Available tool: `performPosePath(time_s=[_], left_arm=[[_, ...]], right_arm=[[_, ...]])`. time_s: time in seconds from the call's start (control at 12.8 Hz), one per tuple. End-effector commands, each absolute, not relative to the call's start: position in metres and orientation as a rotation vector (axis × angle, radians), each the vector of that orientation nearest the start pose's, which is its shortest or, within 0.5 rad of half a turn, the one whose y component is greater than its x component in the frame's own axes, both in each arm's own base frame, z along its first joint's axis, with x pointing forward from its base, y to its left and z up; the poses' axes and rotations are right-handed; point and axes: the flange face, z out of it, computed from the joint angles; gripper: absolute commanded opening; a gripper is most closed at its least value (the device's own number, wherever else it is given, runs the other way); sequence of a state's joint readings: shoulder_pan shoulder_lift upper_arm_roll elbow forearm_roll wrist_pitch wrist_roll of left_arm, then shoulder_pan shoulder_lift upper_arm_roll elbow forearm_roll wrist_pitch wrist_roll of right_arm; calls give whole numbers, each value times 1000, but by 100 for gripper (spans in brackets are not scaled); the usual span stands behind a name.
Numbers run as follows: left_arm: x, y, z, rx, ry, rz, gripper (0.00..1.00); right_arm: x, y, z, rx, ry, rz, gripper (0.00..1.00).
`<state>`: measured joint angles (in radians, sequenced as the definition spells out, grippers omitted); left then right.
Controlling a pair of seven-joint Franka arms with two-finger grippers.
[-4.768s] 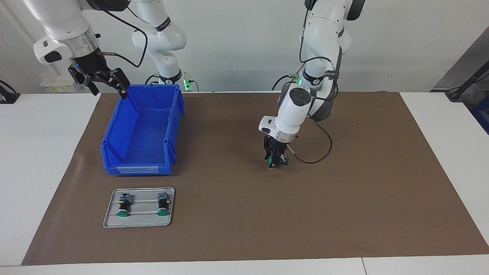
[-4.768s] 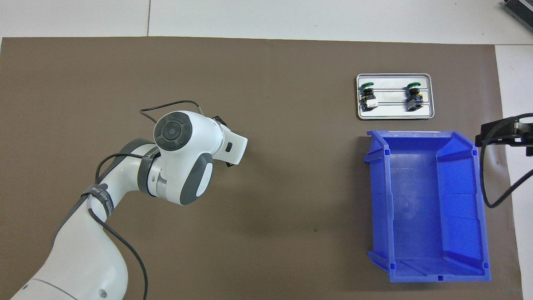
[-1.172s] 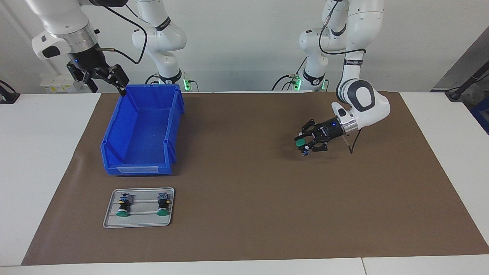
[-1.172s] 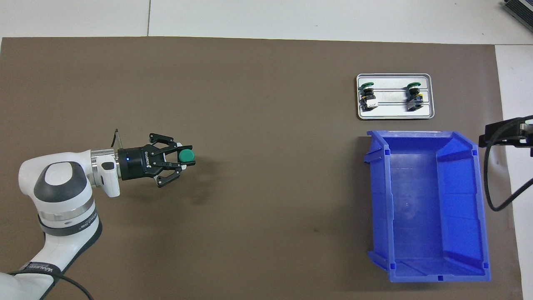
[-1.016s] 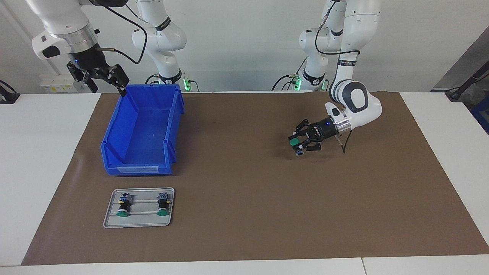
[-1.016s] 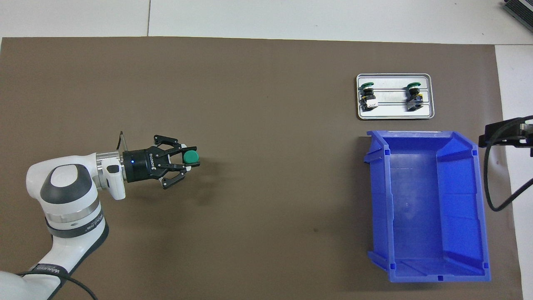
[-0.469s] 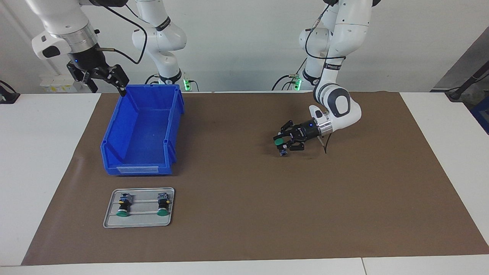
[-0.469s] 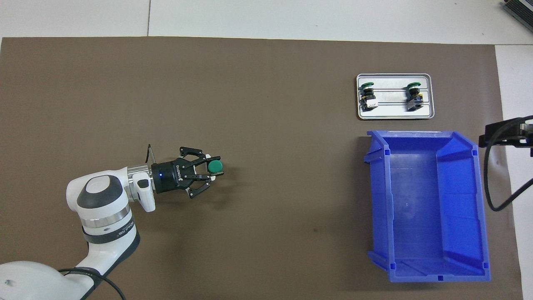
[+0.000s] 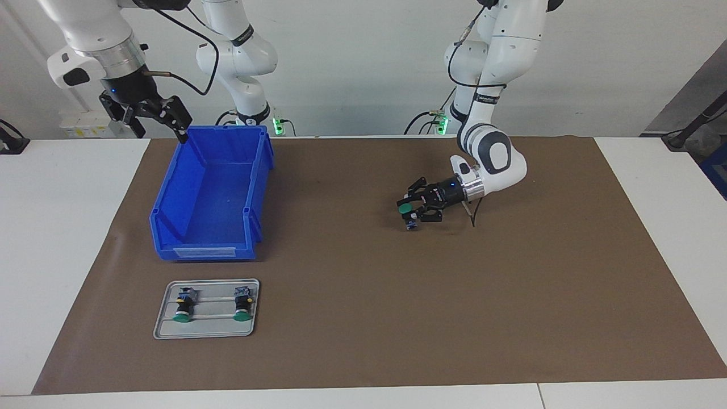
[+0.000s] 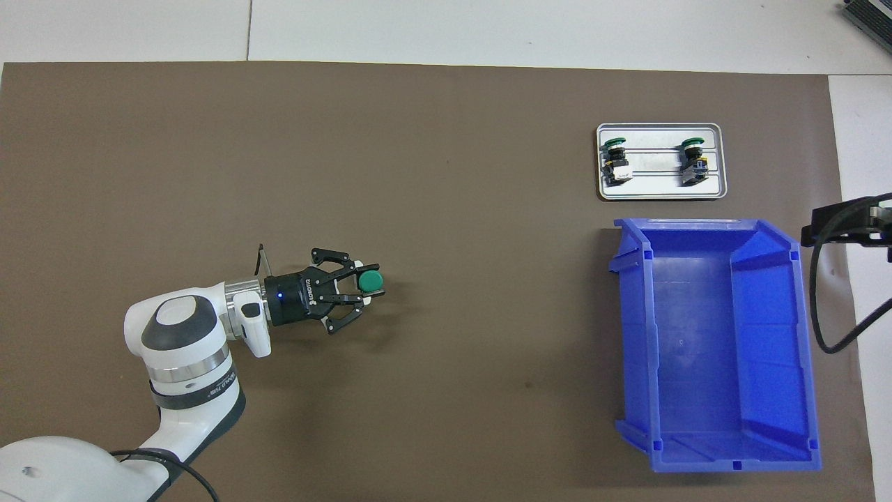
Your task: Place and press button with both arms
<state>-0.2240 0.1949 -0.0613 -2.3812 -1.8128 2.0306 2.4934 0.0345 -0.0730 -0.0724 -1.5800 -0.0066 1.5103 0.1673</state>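
My left gripper [image 9: 407, 209] [image 10: 368, 282] is shut on a button [image 9: 405, 209] [image 10: 370, 281], green cap up, its bluish-grey block [image 9: 410, 225] hanging down just above the brown mat. The gripper lies level over the mat's middle, toward the left arm's end. Two more buttons [image 9: 183, 307] [image 9: 243, 304] lie on a small grey tray [image 9: 164, 331] [image 10: 720, 160]. My right gripper [image 9: 150, 116] [image 10: 847, 223] is open and waits in the air above the blue bin's end nearest the tray.
An empty blue bin [image 9: 164, 218] [image 10: 794, 279] stands toward the right arm's end, nearer to the robots than the tray. The brown mat [image 9: 363, 318] covers most of the white table.
My left arm swung out level with the button and has carried it toward the middle of the mat. The right arm has barely moved.
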Motion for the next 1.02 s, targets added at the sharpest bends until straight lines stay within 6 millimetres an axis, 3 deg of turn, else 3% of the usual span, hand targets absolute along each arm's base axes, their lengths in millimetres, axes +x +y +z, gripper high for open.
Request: performPosePath(time_s=[0.0, 0.94], left_arm=[[454, -194, 245, 1568, -1219, 1152, 0], [444, -196, 233, 1610, -1264, 1117, 0]], right_arm=[[521, -23, 657, -3105, 284, 0, 100], [520, -23, 657, -3106, 287, 2, 100]])
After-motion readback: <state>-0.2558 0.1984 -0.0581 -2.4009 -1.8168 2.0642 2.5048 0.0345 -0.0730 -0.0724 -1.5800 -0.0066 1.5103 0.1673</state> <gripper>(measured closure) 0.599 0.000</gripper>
